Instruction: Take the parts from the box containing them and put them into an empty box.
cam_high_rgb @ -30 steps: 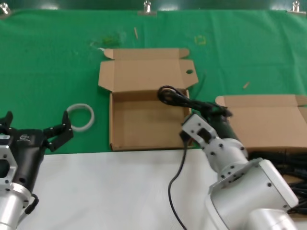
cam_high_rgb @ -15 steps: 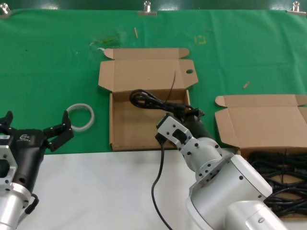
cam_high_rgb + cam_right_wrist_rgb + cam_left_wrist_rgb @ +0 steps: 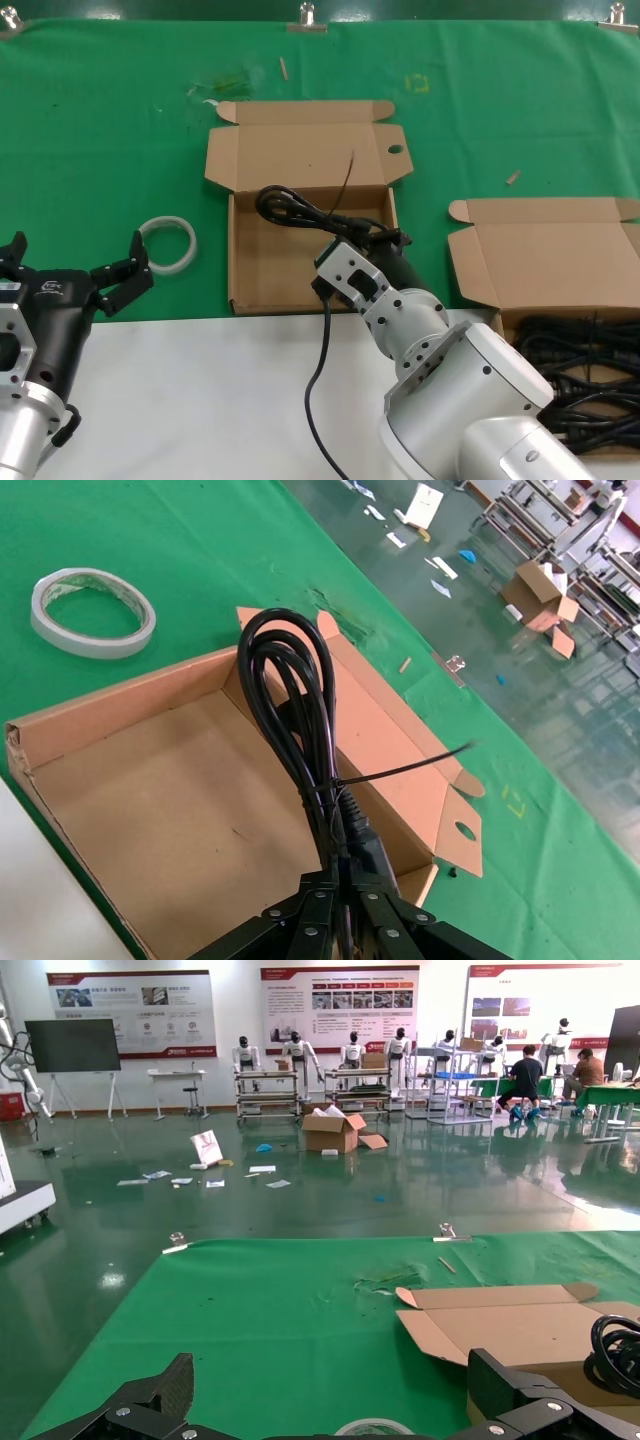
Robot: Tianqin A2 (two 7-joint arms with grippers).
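My right gripper (image 3: 385, 240) is shut on a coiled black power cable (image 3: 300, 213) and holds it over the empty box (image 3: 260, 290), whose lid has a small round hole (image 3: 395, 151). In the right wrist view the cable bundle (image 3: 295, 705) hangs above the bare floor of the empty box (image 3: 150, 810), gripped at its plug end by my gripper (image 3: 345, 885). The box containing more black cables (image 3: 585, 375) sits at the right with its plain lid (image 3: 550, 250) open. My left gripper (image 3: 70, 275) is open and empty at the left, near the table's front.
A white translucent tape ring (image 3: 168, 245) lies on the green cloth left of the empty box, also in the right wrist view (image 3: 92, 610). A white surface (image 3: 200, 400) covers the front of the table. A thin cable tie tail (image 3: 420, 765) sticks out from the bundle.
My right gripper has carried the cable bundle leftward from the empty box's right edge to over its middle. The left arm has not moved.
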